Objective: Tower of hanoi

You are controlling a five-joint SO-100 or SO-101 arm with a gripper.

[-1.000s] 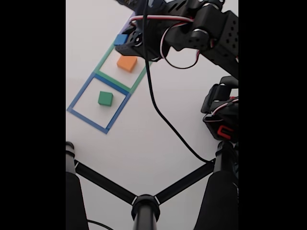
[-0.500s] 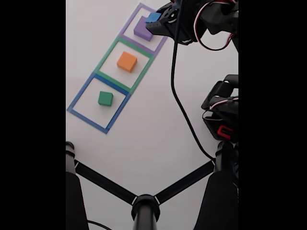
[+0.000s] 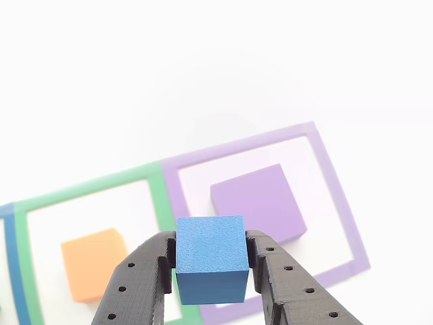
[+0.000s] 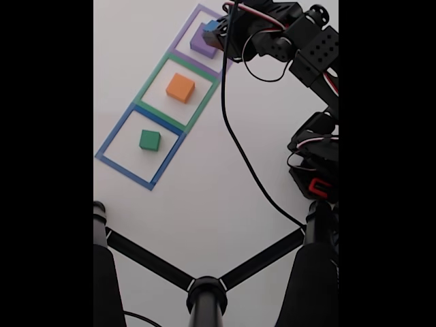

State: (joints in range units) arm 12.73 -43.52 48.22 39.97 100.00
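Observation:
My gripper [image 3: 210, 261] [image 4: 212, 31] is shut on the blue block [image 3: 210, 258] [image 4: 211, 28], the smallest one, and holds it above the table. It hangs just in front of the purple block [image 3: 257, 200] [image 4: 200, 42], which lies inside the purple square outline [image 3: 338, 203] [image 4: 178, 42]. The orange block [image 3: 91, 261] [image 4: 180, 87] rests in the green outline [image 3: 160, 196] [image 4: 151, 76]. In the fixed view the green block [image 4: 150, 139] sits in the blue outline [image 4: 112, 139].
The arm's black links and motors [image 4: 313, 54] reach along the right side of the fixed view, with a black cable [image 4: 238, 150] trailing over the white table. A black stand with three legs [image 4: 204, 289] crosses the bottom.
The gripper carried the blue block from over the green outline's far edge to the purple outline, then sank lower beside the purple block. The three resting blocks stayed put.

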